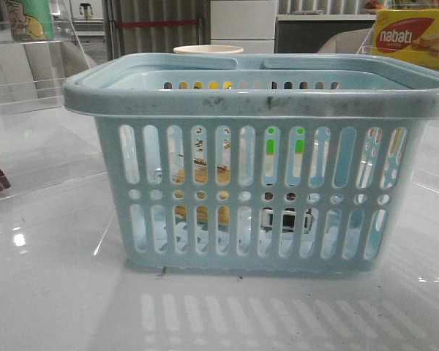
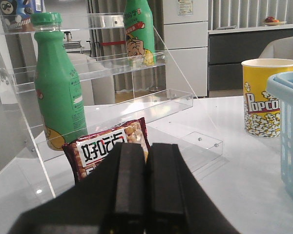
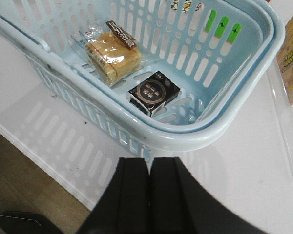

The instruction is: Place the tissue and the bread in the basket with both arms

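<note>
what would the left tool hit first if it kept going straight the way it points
Probably the dark snack packet right ahead of the shut left tool, with the green bottle behind it; depth is unclear.

Light blue basket (image 1: pixel 256 102), golden-brown bread (image 3: pixel 112 56)

green bottle (image 2: pixel 58 92), popcorn cup (image 2: pixel 263 97), nabati box (image 1: pixel 413 40).
</note>
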